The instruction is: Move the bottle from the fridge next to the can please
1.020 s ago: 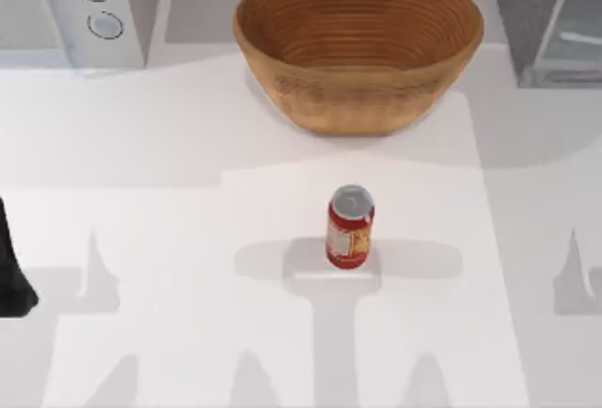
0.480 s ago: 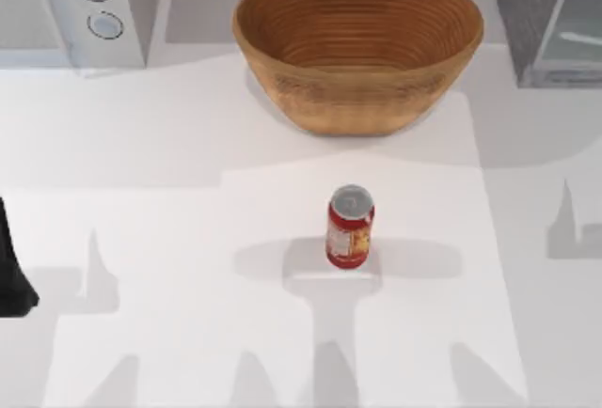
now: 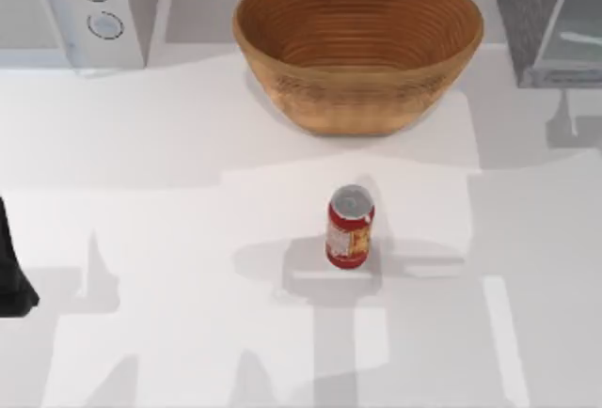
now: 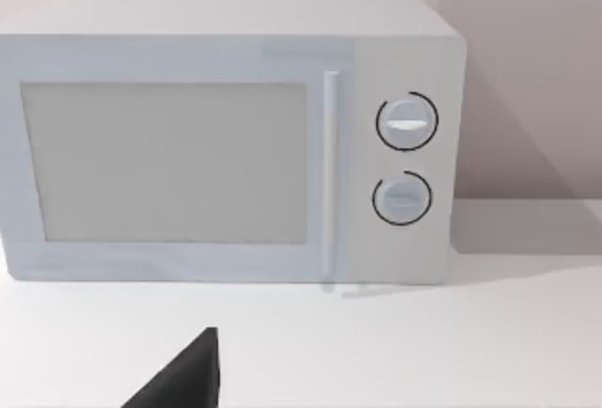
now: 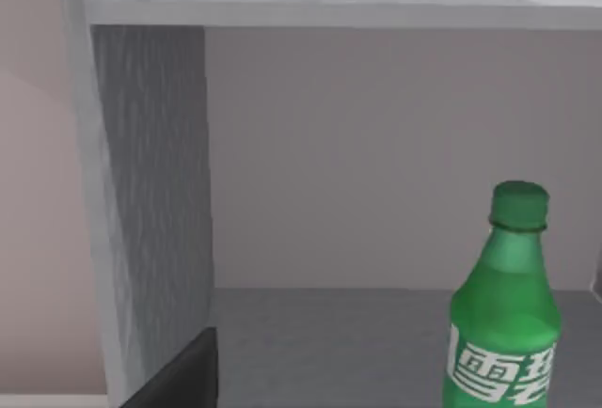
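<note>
Green translucent plastic bottle [image 5: 503, 319] with its green cap stood upright on the floor of the grey speckled fridge [image 3: 546, 18] at the table's far right, well apart from the small red can [image 3: 350, 227] mid-table before the woven brown bowl [image 3: 357, 46], while I could not tell either gripper's state.

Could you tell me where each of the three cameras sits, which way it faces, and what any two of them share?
Top view: above the table, looking down on the small red drink can, woven brown basket and a dark piece of the left arm.
Left wrist view: faces the white two-knob microwave, shared with the top view.
Right wrist view: looks into the grey speckled fridge at the green plastic bottle.
</note>
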`<action>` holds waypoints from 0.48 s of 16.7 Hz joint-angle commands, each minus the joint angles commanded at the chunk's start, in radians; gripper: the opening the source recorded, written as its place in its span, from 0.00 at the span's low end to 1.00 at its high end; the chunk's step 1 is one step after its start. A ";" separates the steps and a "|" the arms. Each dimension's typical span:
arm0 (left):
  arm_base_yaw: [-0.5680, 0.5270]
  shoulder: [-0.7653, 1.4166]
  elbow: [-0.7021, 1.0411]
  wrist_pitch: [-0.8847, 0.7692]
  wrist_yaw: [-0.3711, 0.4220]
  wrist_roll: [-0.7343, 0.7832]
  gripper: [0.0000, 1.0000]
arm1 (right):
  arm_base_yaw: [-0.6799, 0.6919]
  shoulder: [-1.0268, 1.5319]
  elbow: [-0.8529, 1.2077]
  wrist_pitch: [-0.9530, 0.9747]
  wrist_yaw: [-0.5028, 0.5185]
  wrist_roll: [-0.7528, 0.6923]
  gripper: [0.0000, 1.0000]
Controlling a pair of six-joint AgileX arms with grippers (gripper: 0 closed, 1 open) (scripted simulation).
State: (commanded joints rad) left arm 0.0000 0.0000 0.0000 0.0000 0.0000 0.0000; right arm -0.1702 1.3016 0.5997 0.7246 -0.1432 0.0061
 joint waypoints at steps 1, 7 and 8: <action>0.000 0.000 0.000 0.000 0.000 0.000 1.00 | -0.013 0.119 0.045 0.055 -0.012 0.001 1.00; 0.000 0.000 0.000 0.000 0.000 0.000 1.00 | -0.077 0.666 0.277 0.335 -0.069 0.002 1.00; 0.000 0.000 0.000 0.000 0.000 0.000 1.00 | -0.084 0.722 0.305 0.369 -0.076 0.002 1.00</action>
State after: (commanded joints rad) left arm 0.0000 0.0000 0.0000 0.0000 0.0000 0.0000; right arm -0.2540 2.0234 0.9047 1.0933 -0.2191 0.0077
